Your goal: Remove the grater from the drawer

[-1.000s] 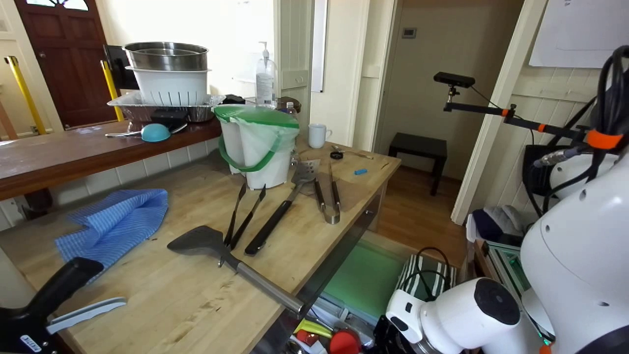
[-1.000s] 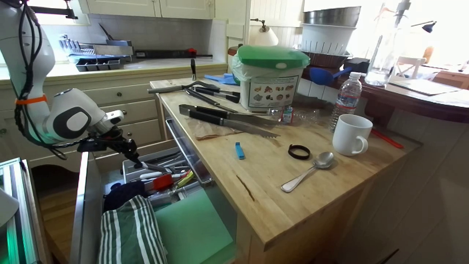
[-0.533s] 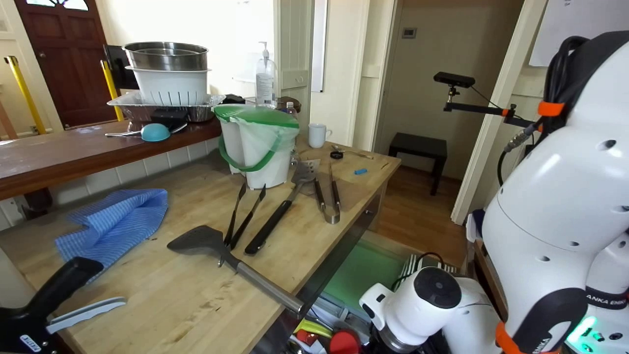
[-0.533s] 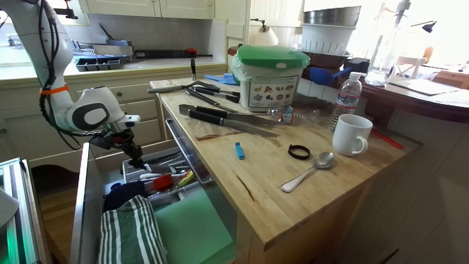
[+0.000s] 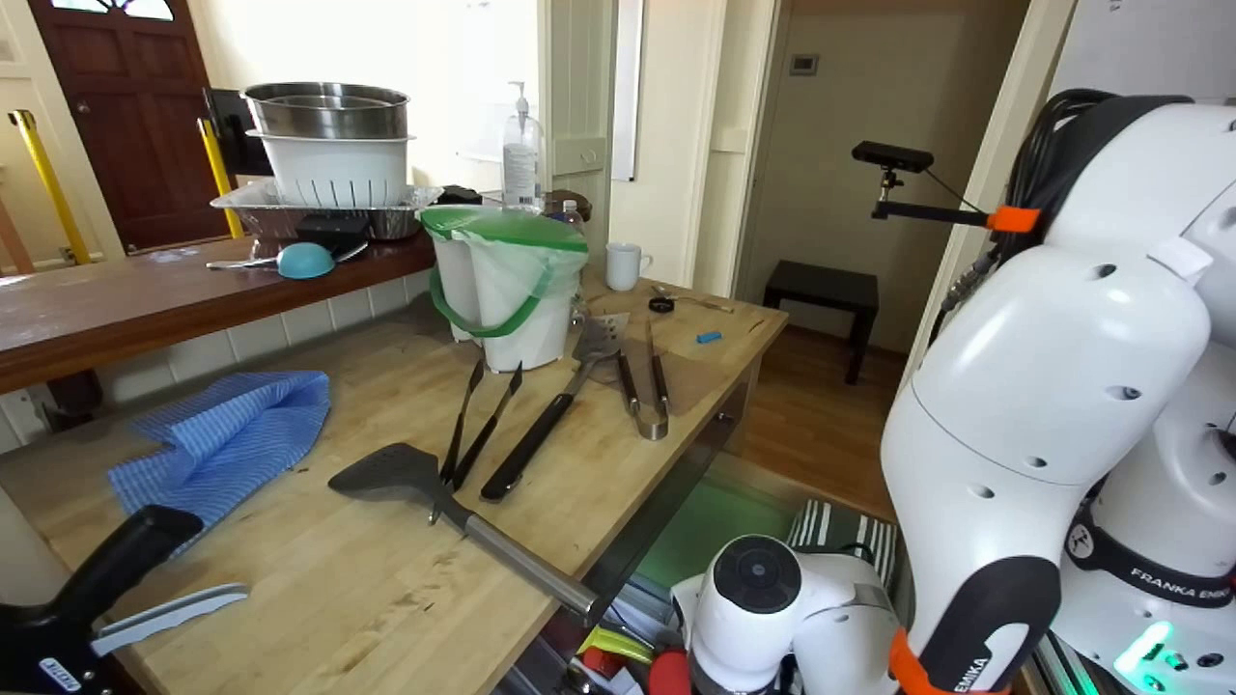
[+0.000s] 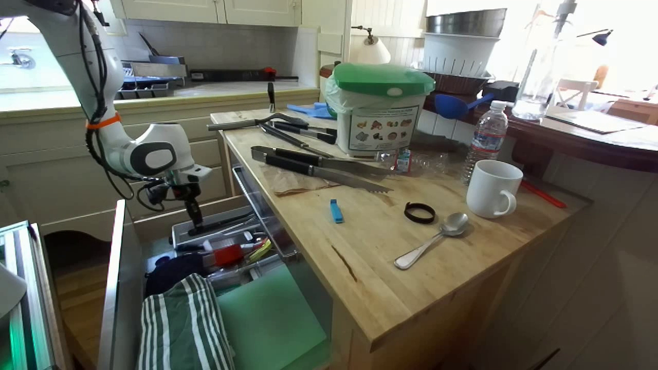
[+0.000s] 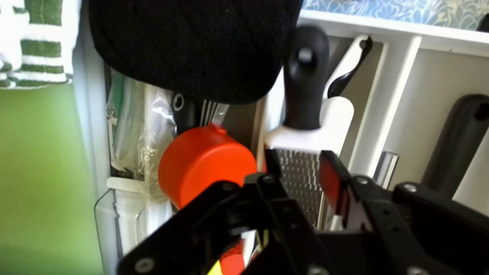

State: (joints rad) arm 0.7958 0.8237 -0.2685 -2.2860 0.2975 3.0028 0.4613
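Grater (image 7: 300,173), of perforated grey metal with a black holed handle (image 7: 305,89), lies inside the wide, shallow, grey-walled drawer (image 6: 126,267), its long axis running up the wrist view. The black two-fingered pincer (image 7: 300,157) stands with fingers (image 7: 331,179) partly closed, one to each side of the plate and below the handle in that view, so any grip should act across its width; whether tips sit above or around it cannot be told. A round red plastic cup (image 7: 206,164) and a white divider (image 7: 389,103) flank the grater.

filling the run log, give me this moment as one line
gripper: partly closed, grater visible between jaws | grater: in drawer, not yet removed | contact: can't tell | nearby: red item
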